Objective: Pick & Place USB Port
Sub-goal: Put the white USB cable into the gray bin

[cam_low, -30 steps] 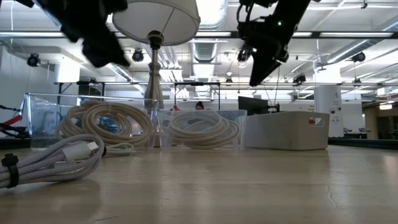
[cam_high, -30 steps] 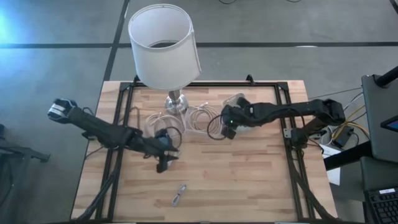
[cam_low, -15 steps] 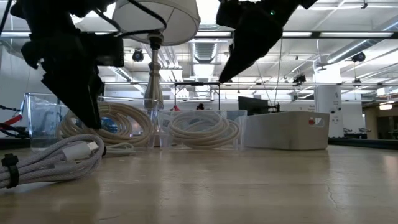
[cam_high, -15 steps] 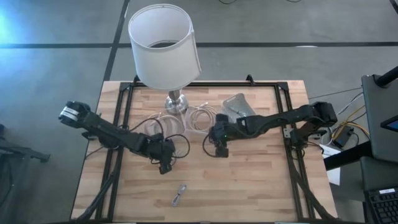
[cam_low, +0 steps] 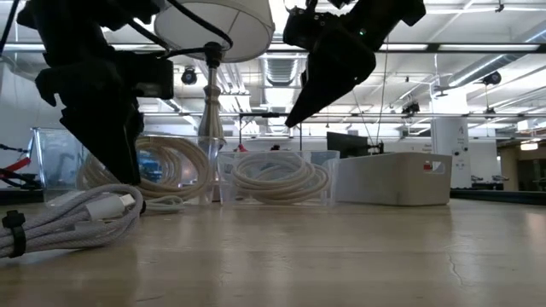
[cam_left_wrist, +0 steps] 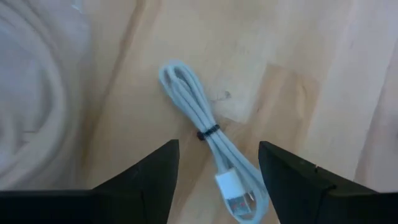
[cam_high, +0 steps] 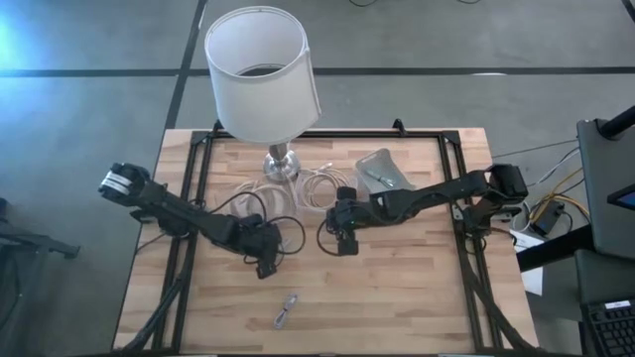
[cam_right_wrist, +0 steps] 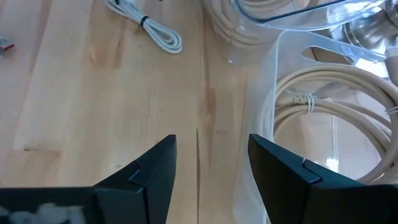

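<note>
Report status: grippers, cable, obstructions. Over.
Left gripper open above bundled USB cable on table. Right gripper open, empty, beside clear cable bin. Nothing blocking the cable.

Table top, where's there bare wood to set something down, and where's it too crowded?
Free: the near strip right of the bundled cable, toward the table's right frame rail, and the near left corner. Crowded: the far middle, where the lamp, coiled cables in clear bins and both open grippers, left and right, cluster.

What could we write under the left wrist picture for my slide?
The left gripper, fingers spread open, looks down at a small bundled white USB cable lying on the wooden table.
</note>
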You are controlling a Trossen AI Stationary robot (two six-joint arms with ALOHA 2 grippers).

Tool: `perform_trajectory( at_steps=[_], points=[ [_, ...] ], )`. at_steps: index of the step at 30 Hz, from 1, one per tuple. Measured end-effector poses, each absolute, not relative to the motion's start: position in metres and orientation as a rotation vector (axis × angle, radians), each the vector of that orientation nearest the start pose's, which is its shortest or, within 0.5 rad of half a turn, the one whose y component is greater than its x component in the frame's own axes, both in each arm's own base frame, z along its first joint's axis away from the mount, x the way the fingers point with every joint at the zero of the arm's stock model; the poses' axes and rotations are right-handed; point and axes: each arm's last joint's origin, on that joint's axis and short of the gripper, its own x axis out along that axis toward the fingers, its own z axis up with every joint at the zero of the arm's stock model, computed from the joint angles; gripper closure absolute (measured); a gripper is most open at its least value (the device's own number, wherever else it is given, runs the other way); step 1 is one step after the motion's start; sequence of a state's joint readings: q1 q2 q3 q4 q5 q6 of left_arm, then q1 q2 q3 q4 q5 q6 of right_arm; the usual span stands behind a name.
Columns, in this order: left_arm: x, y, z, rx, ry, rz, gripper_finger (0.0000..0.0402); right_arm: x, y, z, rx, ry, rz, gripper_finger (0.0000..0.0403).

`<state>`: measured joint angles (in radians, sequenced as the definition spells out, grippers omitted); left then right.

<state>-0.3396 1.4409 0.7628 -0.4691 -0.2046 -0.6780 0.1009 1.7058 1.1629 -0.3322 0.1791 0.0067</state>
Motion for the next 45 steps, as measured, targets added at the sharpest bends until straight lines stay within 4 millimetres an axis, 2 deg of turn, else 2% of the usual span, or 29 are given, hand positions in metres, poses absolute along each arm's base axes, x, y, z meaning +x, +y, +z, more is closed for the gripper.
perform_trajectory(
  at_steps=[8,10,12,16,21,26,34,40,45],
  points=[
    [0.247,-0.082,0.206,-0.287,1.079,0.236,0.0177,0.357,0.031,0.217,-0.107,0.863,-0.081,0.0207],
    [0.25,-0.085,0.213,-0.34,1.068,0.213,0.0177,0.357,0.031,0.216,-0.107,0.865,-0.081,0.0207],
    [0.252,-0.088,0.215,-0.478,1.085,0.216,0.0177,0.357,0.031,0.216,-0.107,0.864,-0.081,0.0207],
    [0.251,-0.091,0.211,-0.751,1.14,0.321,0.0177,0.356,0.031,0.216,-0.108,0.865,-0.081,0.0207],
    [0.249,-0.09,0.204,-0.851,1.204,0.426,0.0177,0.356,0.031,0.216,-0.109,0.872,-0.081,0.0207],
    [0.258,-0.09,0.184,-0.848,1.255,0.505,0.0177,0.354,0.03,0.214,-0.13,0.9,-0.073,0.0207],
    [0.27,-0.092,0.155,-0.775,1.319,0.591,0.0177,0.354,0.029,0.214,-0.261,0.905,-0.013,0.0207],
    [0.272,-0.091,0.152,-0.746,1.296,0.622,0.0182,0.356,0.03,0.219,-0.307,0.889,0.008,0.0207],
    [0.271,-0.089,0.153,-0.715,1.293,0.609,0.0233,0.358,0.03,0.223,-0.361,0.869,0.033,0.0207]
  ],
)
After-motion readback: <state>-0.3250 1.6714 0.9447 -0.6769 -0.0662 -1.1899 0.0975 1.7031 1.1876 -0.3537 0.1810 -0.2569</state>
